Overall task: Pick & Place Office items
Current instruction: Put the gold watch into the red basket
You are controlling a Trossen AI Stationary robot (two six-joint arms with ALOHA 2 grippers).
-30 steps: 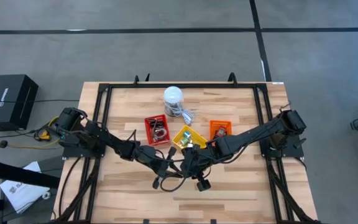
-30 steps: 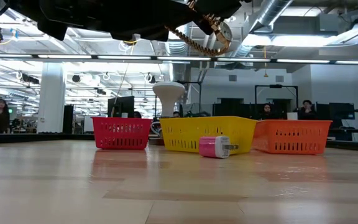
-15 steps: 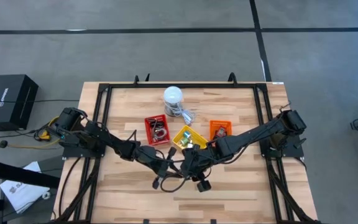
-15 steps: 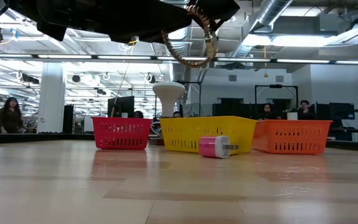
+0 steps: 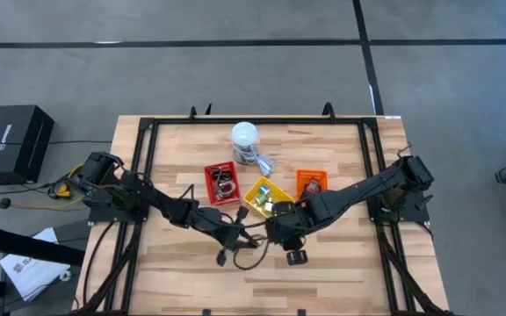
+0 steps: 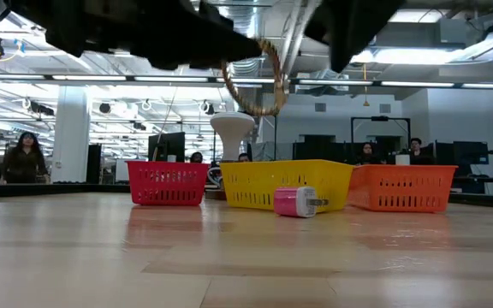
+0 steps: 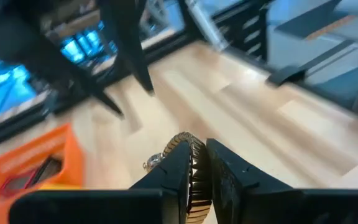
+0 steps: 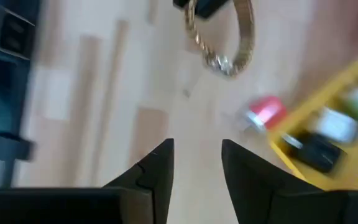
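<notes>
A gold ribbed ring hangs in the air over the table's middle. My left gripper is shut on it, and it comes in low from the table's left. In the right wrist view the ring shows ahead of my right gripper, which stands open and touches nothing. That gripper points steeply down just right of the ring. A pink plug-like piece lies on the table in front of the yellow tray. My left gripper pinches the ring's band between its two fingers, at the ring's upper part. The fingers come almost level from the table's left. The ring hangs upright below them, clear of the table.
The red tray, the yellow tray and the orange tray stand in a row behind the grippers, each holding small items. A white cylinder stands at the far middle. Bare wood lies toward the near edge.
My right gripper has drawn away from the ring toward the table's right and tipped further downward. The ring has swung from a slanted, raised stand down to hang upright below my left gripper, which stayed in place.
</notes>
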